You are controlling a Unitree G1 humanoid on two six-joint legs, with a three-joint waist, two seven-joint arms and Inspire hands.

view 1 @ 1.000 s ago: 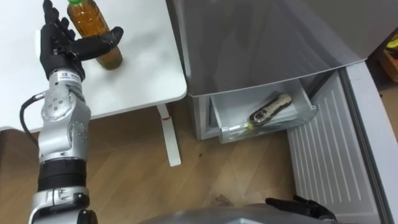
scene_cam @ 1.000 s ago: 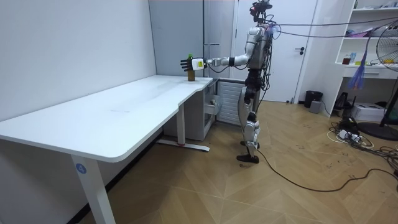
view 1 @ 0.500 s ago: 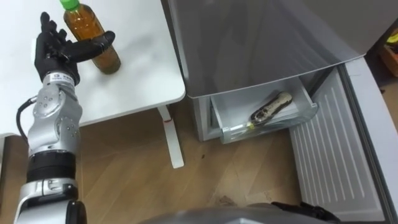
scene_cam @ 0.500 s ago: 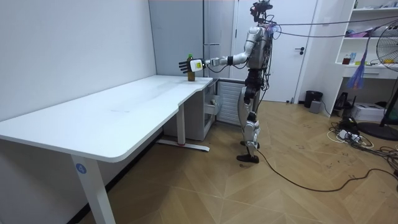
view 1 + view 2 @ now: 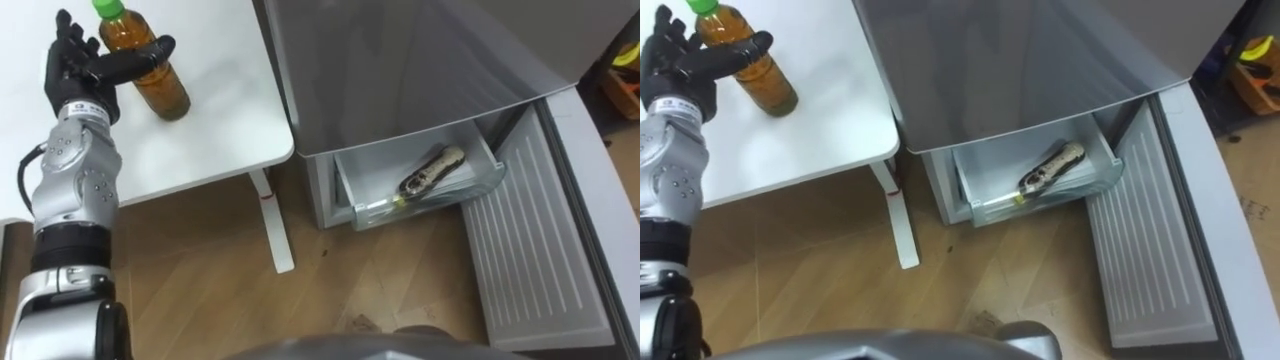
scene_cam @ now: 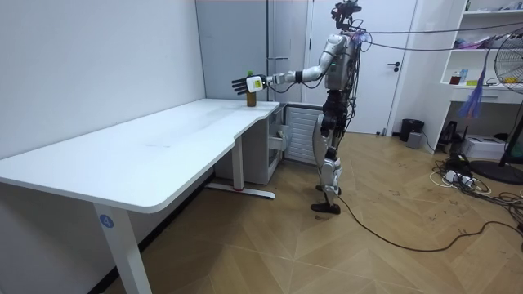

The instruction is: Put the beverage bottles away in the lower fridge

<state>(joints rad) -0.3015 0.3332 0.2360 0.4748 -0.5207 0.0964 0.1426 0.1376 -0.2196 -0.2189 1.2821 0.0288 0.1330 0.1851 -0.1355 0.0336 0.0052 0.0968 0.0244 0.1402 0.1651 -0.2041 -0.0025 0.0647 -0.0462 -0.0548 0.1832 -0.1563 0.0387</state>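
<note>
Bottle of tea (image 5: 162,90), green cap, stands upright on the white tabletop (image 5: 210,125) in the upper left of the frame, close to the tabletop's right edge. Your left hand (image 5: 78,72) is right beside it on the left, palm facing it. The fingers (image 5: 63,32) are straight and spread upward and the thumb lies across the bottle's front, so I'd say it isn't wrapped yet. The arm's reaching out nearly straight. The lower fridge drawer (image 5: 420,195) is open at centre right, well apart from the bottle. Close the grip first, then carry it right and down.
</note>
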